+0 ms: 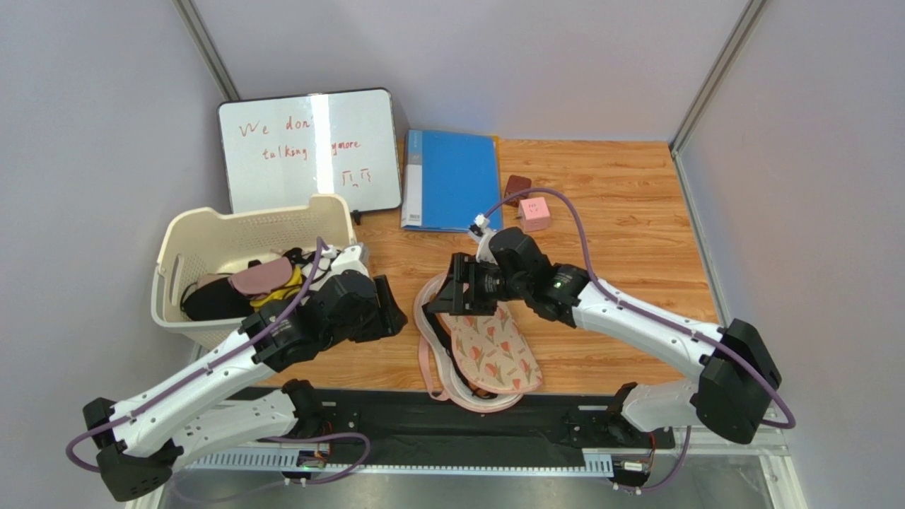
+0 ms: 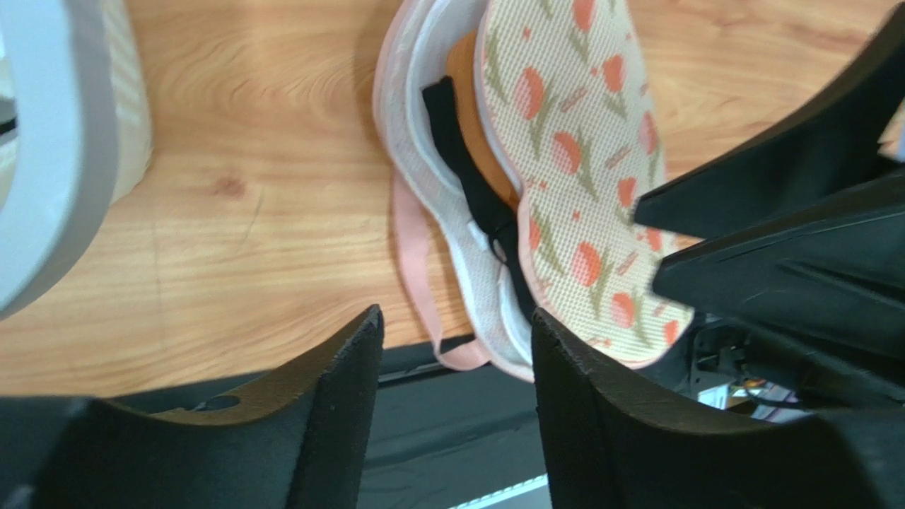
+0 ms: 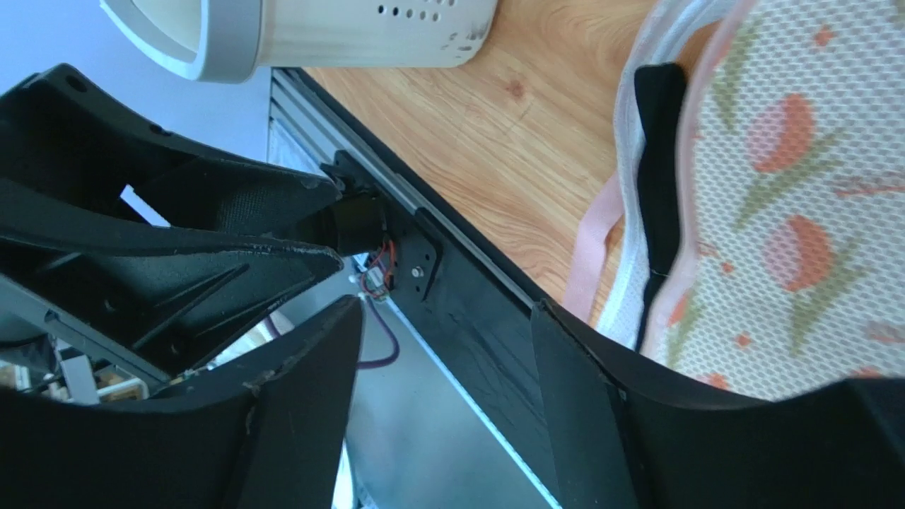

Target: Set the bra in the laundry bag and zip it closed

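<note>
Bra (image 2: 463, 66) inside half-open laundry bag (image 2: 574, 159), garments (image 1: 255, 281) piled in cream basket (image 1: 175, 249)

The printed beige-pink mesh laundry bag (image 2: 579, 159) covers most of the orange-brown bra (image 2: 468, 80); only a cup sliver and black strap (image 2: 459, 138) show. Glare blots part of the red writing on the rectangular whiteboard (image 1: 308, 148).

Robotics laboratory test cell. Grey partition walls (image 1: 96, 127) enclose a wooden bench (image 1: 627, 212); two robot arms (image 1: 648, 323) are mounted on its near rail (image 1: 457, 421).
</note>
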Tool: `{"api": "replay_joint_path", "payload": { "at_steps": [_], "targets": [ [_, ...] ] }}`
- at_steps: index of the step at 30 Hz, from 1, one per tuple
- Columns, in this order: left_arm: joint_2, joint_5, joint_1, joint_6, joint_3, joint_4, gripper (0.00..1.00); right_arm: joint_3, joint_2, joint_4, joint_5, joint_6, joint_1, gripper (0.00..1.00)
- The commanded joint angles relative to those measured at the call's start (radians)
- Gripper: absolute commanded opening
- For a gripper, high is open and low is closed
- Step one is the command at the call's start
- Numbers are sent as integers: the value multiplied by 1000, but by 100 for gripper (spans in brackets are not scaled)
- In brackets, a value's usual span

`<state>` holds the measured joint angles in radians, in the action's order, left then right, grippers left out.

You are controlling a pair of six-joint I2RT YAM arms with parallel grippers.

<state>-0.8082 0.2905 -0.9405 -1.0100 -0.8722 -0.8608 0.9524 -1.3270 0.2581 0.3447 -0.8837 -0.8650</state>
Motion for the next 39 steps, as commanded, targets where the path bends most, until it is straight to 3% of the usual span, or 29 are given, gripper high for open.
{"api": "replay_joint_path", "payload": {
  "at_steps": [1, 5, 9, 13, 18, 30, 39],
  "targets": [
    [3, -31, 3, -29, 4, -61, 63, 3, 133, 127, 10, 237, 95, 68],
    [-89, -129, 2, 7, 12, 18, 69, -92, 242, 222, 31, 330, 285, 71],
    [-204, -200, -20, -8, 38, 187, 70, -188, 281, 211, 120, 345, 371, 73],
    [-382, -221, -30, -16, 23, 342, 66, -253, 311, 207, 136, 368, 385, 73],
    [-531, -200, -34, 7, -16, 445, 52, -308, 371, 248, 146, 391, 426, 74],
    [-707, -175, -27, -2, -88, 451, 49, -443, 543, 331, 186, 305, 434, 62],
    [-756, -162, -24, 13, -134, 427, 42, -432, 568, 337, 177, 284, 434, 61]
  ]
}}
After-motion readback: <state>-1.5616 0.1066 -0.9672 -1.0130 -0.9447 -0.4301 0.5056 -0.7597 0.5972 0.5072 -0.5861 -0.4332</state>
